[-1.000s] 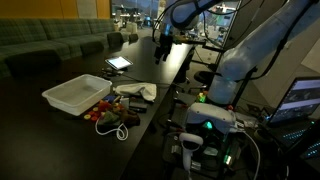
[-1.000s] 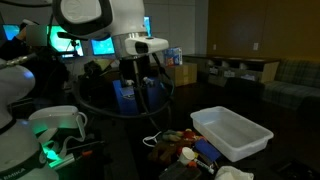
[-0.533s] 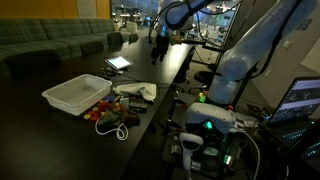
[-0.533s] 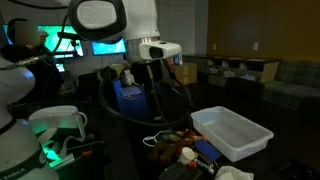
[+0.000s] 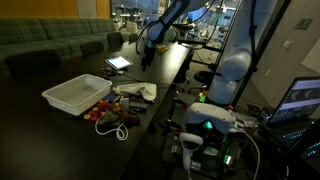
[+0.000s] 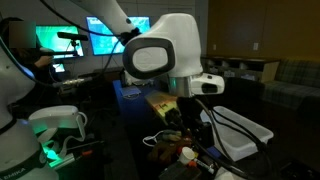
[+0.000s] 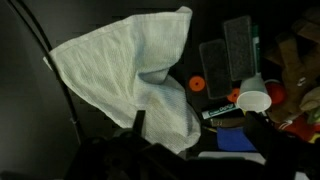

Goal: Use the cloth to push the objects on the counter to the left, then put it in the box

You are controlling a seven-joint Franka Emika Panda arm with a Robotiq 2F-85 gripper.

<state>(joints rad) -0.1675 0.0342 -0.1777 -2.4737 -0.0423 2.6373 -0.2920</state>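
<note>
The cream cloth (image 7: 125,70) lies crumpled on the dark counter (image 7: 30,140) and fills the left and middle of the wrist view; in an exterior view the cloth (image 5: 138,92) rests beside the white box (image 5: 76,95). The objects (image 7: 250,98), a white cup and red and orange pieces, lie to its right, and show as a cluster of objects (image 5: 108,115) near the counter's front end. My gripper (image 7: 195,140) hovers open above the cloth's lower edge, holding nothing. In the exterior views the gripper (image 5: 146,58) (image 6: 192,125) hangs over the counter (image 5: 40,120).
A tablet with a lit screen (image 5: 118,63) lies farther along the counter. Two flat black blocks (image 7: 225,50) sit beside the cloth. The box's rim (image 6: 245,140) shows behind the arm. Green-lit equipment and cables (image 5: 205,125) stand past the counter's edge.
The arm has swung from the far end of the counter toward the cloth and objects, and now hangs lower over them. The jaws stayed open.
</note>
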